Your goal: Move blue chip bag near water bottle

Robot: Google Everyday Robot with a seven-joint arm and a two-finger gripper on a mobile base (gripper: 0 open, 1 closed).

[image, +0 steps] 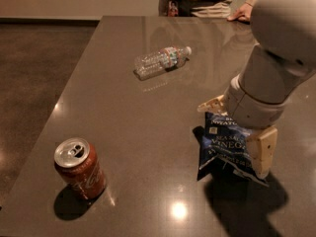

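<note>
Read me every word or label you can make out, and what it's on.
"VINEG…", white, partly cut off: on the blue chip bag, with the gripper at it, right of view.
Smaller lines above it on the bag: blurred.
Red soda can: white script, unreadable.
Water bottle label: unreadable.
</note>
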